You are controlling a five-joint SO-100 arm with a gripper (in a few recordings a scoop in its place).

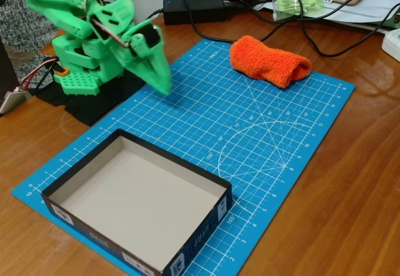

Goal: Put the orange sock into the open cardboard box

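Jaws (161, 79) look pressed together into one green point, holding nothing, tipped downward over the upper left part of the blue cutting mat (262, 145) in the fixed view. Behind them the green arm (94, 26) is folded back over its base at the mat's far left corner.

Well apart from that point, the orange sock (270, 61) lies rolled up near the mat's far edge, to the right, untouched. Close to the camera, the open cardboard box (69, 185) sits on the mat's near left corner, its pale inside bare.

By the look of it the task is at its very start: the reach toward the sock is the step in hand. Next the arm would need to swing right and stretch out, part the jaws wide over the fat, soft roll, and come down across its middle so the bite gathers enough cloth to lift it clear of the mat and carry it to the box
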